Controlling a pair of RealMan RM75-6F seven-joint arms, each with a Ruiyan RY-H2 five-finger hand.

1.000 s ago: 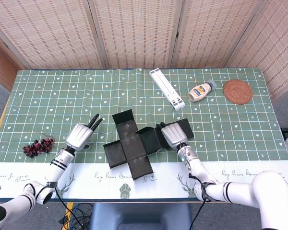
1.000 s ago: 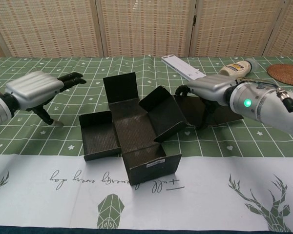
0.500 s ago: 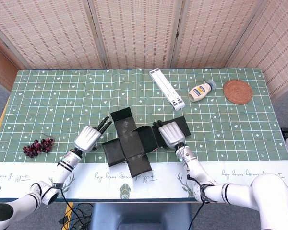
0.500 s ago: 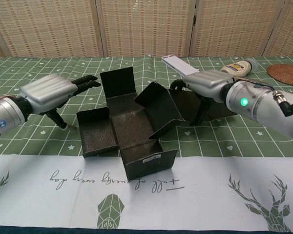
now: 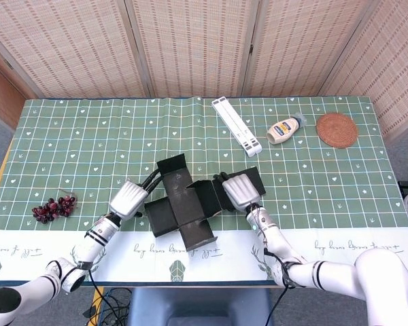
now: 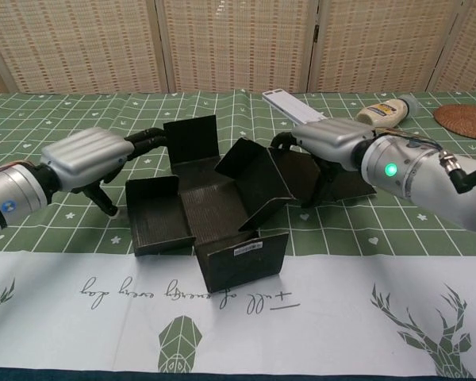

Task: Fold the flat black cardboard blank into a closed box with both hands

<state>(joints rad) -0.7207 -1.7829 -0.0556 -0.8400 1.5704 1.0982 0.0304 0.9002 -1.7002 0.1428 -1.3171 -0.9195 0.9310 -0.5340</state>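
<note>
The black cardboard blank (image 5: 185, 202) (image 6: 209, 208) lies cross-shaped near the table's front edge, its flaps partly raised. The front flap (image 6: 241, 260) stands nearly upright. My left hand (image 5: 128, 198) (image 6: 86, 156) is at the blank's left side, holding nothing, its dark fingers (image 6: 148, 138) stretched out to the left edge of the back flap (image 6: 192, 140). My right hand (image 5: 236, 192) (image 6: 332, 141) is on the right, its fingers behind the tilted-up right flap (image 6: 252, 182) and pressing on it. Whether the thumb clamps the flap is hidden.
A bunch of dark grapes (image 5: 53, 208) lies at the front left. At the back right are a long white folded stand (image 5: 236, 125) (image 6: 300, 111), a squeeze bottle (image 5: 285, 129) (image 6: 385, 111) and a woven coaster (image 5: 336, 129) (image 6: 468, 121). Folding screens stand behind the table.
My left hand has moved right, up to the blank's back-left corner. My right hand has pushed leftward, tilting the right flap steeper. The front flap has risen and the blank has shifted slightly left.
</note>
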